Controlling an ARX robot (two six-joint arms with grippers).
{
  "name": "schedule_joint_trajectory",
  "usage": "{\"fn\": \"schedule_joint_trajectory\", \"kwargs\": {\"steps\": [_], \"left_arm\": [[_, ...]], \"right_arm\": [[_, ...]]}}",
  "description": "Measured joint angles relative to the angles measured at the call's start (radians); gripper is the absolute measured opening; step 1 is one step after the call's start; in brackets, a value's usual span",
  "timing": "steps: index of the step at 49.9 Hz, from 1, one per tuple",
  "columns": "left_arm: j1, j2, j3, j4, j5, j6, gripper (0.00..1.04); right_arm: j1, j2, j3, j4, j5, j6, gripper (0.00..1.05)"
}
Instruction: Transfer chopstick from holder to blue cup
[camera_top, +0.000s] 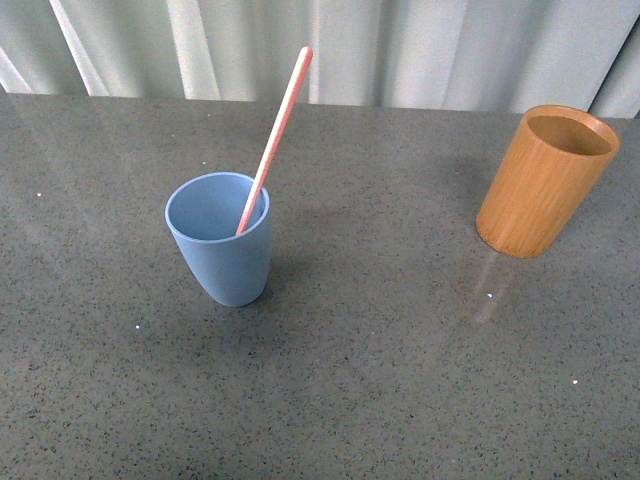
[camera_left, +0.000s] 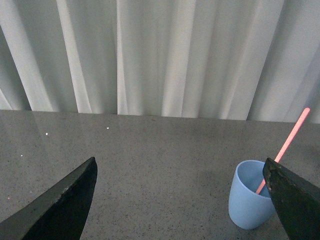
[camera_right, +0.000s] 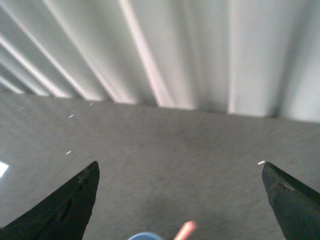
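Note:
The light blue cup (camera_top: 222, 240) stands on the grey table at centre left. One pink-red chopstick (camera_top: 276, 135) stands in it, leaning up and to the right. The orange-brown wooden holder (camera_top: 545, 180) stands at the right and looks empty. Neither gripper shows in the front view. My left gripper (camera_left: 182, 200) is open and empty, with the cup (camera_left: 248, 196) and chopstick (camera_left: 290, 140) beside its one finger. My right gripper (camera_right: 180, 200) is open and empty, above the cup's rim (camera_right: 145, 236) and the blurred chopstick tip (camera_right: 185, 230).
The grey speckled table (camera_top: 380, 380) runs back to a pale pleated curtain (camera_top: 400, 45). The cup and holder stand well apart.

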Motion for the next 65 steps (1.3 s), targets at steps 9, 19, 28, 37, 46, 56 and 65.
{"fn": "schedule_joint_trajectory", "kwargs": {"steps": [9,19,28,37,46,56,65], "left_arm": [[0.0,0.0,0.0,0.0,0.0,0.0,0.98],[0.0,0.0,0.0,0.0,0.0,0.0,0.98],[0.0,0.0,0.0,0.0,0.0,0.0,0.98],[0.0,0.0,0.0,0.0,-0.002,0.0,0.98],[0.0,0.0,0.0,0.0,0.0,0.0,0.98],[0.0,0.0,0.0,0.0,-0.001,0.0,0.98],[0.0,0.0,0.0,0.0,0.0,0.0,0.98]], "right_arm": [[-0.151,-0.213,-0.218,0.196,0.283,-0.367,0.95],[-0.309,-0.471,-0.452,0.157,0.285,-0.439,0.95],[-0.337,-0.502,-0.551,0.357,0.114,-0.38,0.78],[-0.38,-0.586,-0.698,0.438,0.063,-0.351,0.51],[-0.428,-0.669,-0.816,0.465,0.028,-0.342,0.23],[-0.458,-0.755,-0.906,0.47,-0.013,-0.34,0.01],[-0.531,-0.868,-0.994,0.445,-0.102,-0.339,0.01]]}}
